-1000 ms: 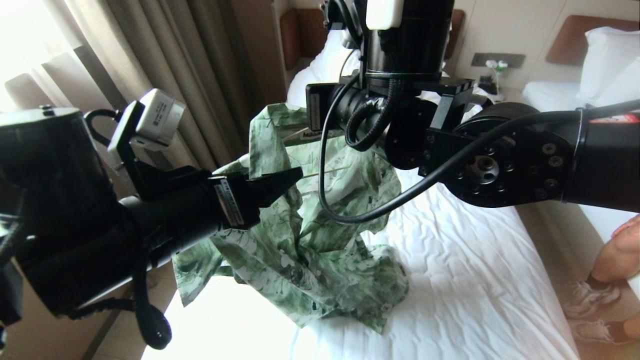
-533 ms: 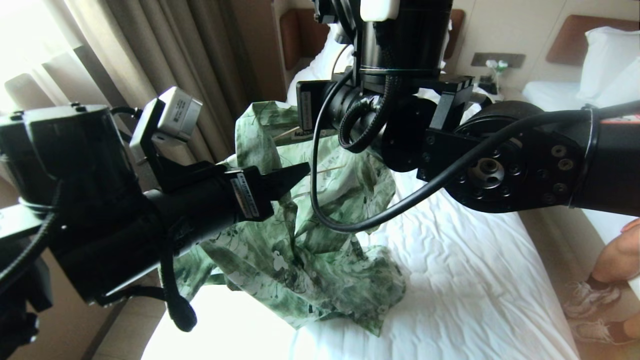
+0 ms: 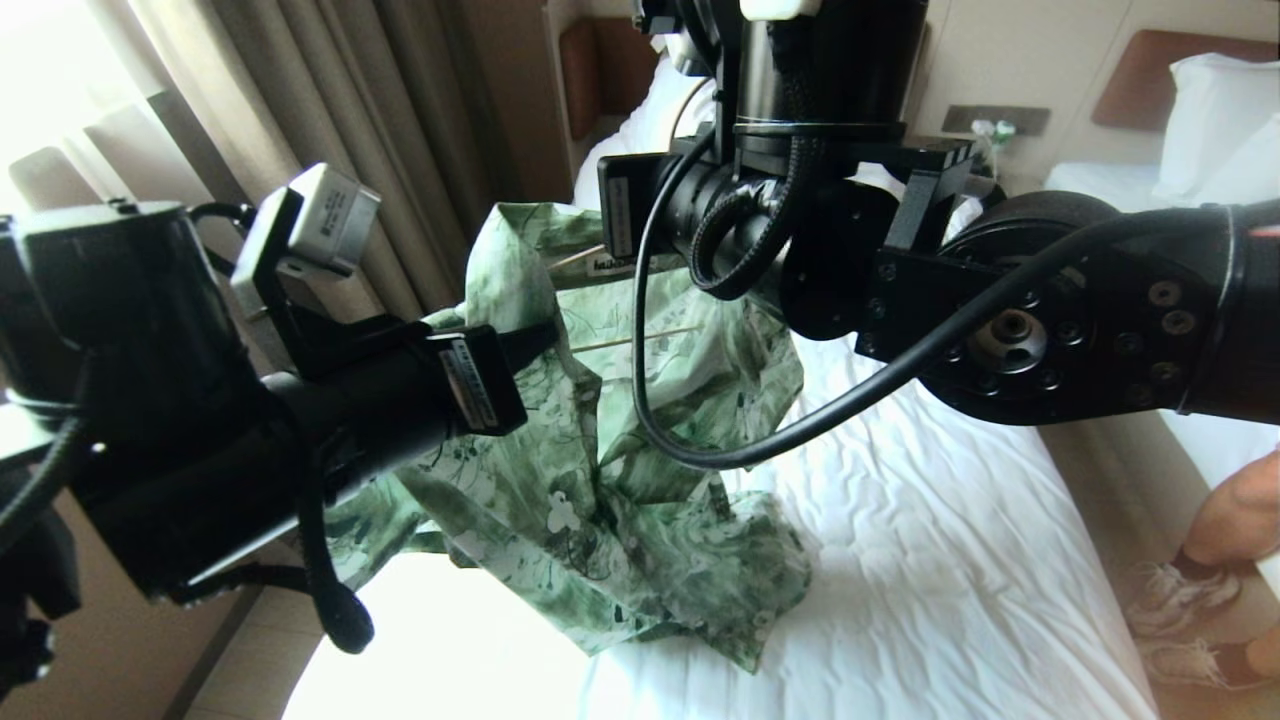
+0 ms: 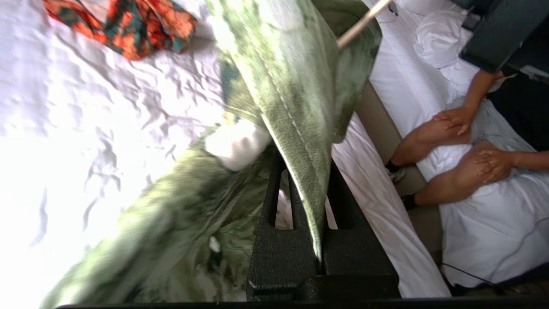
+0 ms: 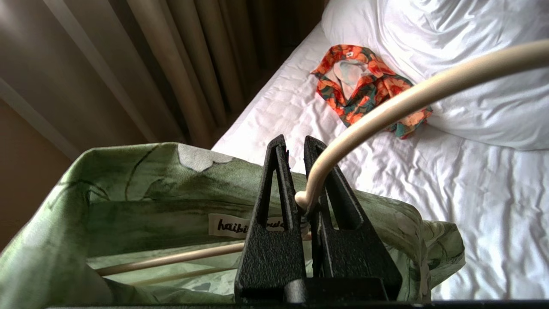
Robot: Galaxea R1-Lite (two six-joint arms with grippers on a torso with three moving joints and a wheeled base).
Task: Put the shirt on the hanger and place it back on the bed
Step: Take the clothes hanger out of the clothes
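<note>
My left fingers [image 4: 319, 201] are clamped on a hem of the limp, light shirt [image 3: 600, 440] over the bed [image 3: 930, 570], right fingers [image 5: 302, 189] pinching the stiff hanger [image 5: 411, 101] neck w/ collar draped round it.

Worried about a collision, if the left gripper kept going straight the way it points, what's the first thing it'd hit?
The left gripper, shut on the shirt, would likely push further into it; the hanger lies just beyond.

Black arms [image 3: 1080, 330], looped black cables, visible screws, white wrist camera [image 3: 335, 220].
</note>
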